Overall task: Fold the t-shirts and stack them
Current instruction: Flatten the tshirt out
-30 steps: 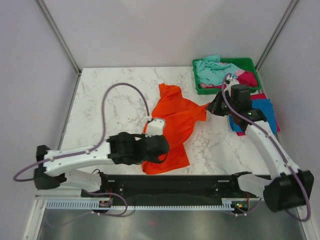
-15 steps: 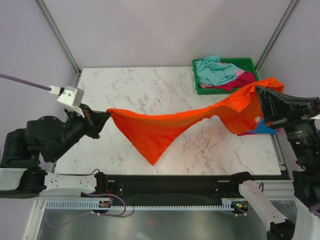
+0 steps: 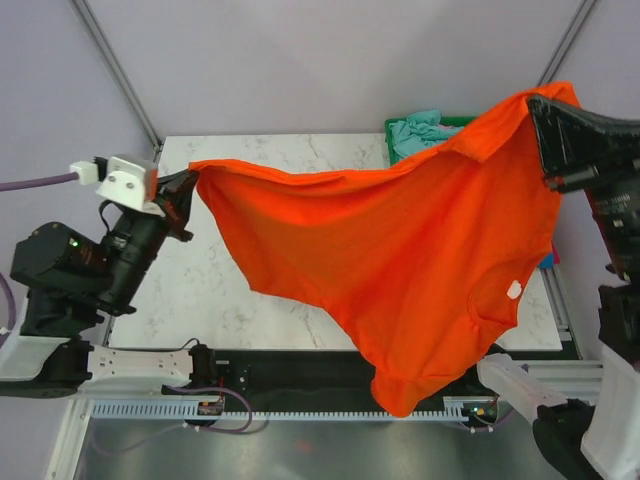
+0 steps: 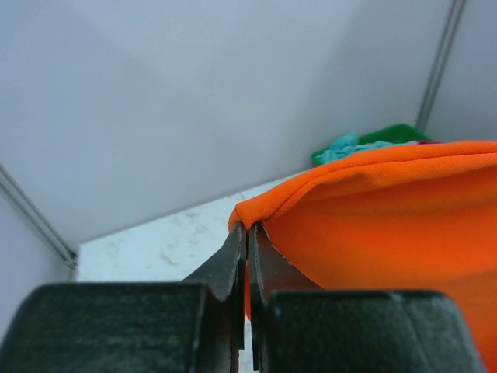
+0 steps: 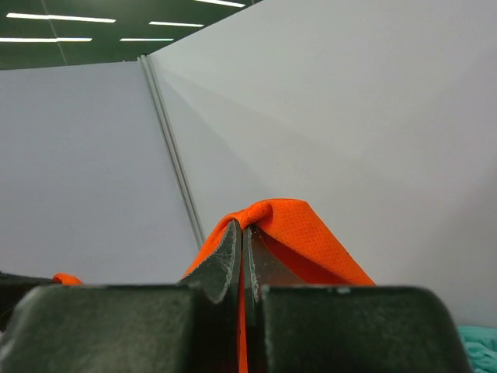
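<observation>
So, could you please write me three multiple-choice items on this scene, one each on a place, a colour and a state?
1. Where on the white marble table does the green plastic tray sit?
A. near left corner
B. far right corner
C. centre

2. What colour is the fabric t-shirt that the left gripper and right gripper hold?
A. blue
B. orange
C. magenta

3. How does that t-shirt lie?
A. folded flat on the table
B. crumpled in the tray
C. stretched in the air between the grippers

Key: 1 B, the top view shows the tray at the table's far right. 2 B, the cloth is bright orange in every view. 3 C, each gripper is shut on an edge and the cloth hangs between them.
</observation>
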Controlling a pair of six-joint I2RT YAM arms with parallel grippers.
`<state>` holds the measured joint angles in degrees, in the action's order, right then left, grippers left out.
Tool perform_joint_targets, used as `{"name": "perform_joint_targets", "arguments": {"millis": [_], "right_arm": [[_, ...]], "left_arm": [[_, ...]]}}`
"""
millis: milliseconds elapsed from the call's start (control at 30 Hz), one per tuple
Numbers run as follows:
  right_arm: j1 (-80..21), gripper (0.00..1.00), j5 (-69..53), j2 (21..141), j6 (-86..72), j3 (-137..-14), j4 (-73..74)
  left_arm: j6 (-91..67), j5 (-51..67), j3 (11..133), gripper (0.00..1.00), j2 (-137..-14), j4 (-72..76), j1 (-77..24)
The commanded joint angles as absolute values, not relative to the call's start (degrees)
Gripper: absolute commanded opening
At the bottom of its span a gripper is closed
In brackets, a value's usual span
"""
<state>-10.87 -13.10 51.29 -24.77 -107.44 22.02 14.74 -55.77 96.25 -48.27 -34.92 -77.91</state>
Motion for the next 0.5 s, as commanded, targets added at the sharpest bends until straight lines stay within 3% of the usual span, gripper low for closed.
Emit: {"name": "perform_joint_targets", "arguments": {"millis": [0,100,200,267,367,433,467], "right_arm": [[-10.81,0.0,-12.22,60.89,-25.23,-112.14,23.63],[-10.81,0.0,-10.38,70.2,-25.14,-116.01,28.64],[-10.81,0.0,-5.54,77.77,-25.75,-115.85,32.6],[-10.9,0.0,-1.26,81.45,-26.19,-110.87,31.65],[-11.34,0.0,2.71,90.3,-27.16,-106.62,25.77],[-11.95,0.0,3.69,98.66,-28.3,-109.58,25.4],[-12.21,0.0,4.74,108.53,-29.0,-115.86,28.01]], "left_arm": [[37.95,-58.98,89.66,0.02,-50.54,-11.14,-77.7],[41.48,-57.48,90.08,0.02,-52.99,-8.35,-76.56],[38.58,-51.35,90.97,0.02,-58.61,-12.22,-69.17],[29.68,-43.81,91.67,0.02,-61.86,-20.63,-54.98],[21.83,-27.81,89.56,0.02,-69.32,-21.88,-36.69],[19.09,-20.76,90.52,0.02,-78.1,-21.88,-26.09],[16.03,-18.22,91.75,0.02,-81.7,-22.93,-22.71]]}}
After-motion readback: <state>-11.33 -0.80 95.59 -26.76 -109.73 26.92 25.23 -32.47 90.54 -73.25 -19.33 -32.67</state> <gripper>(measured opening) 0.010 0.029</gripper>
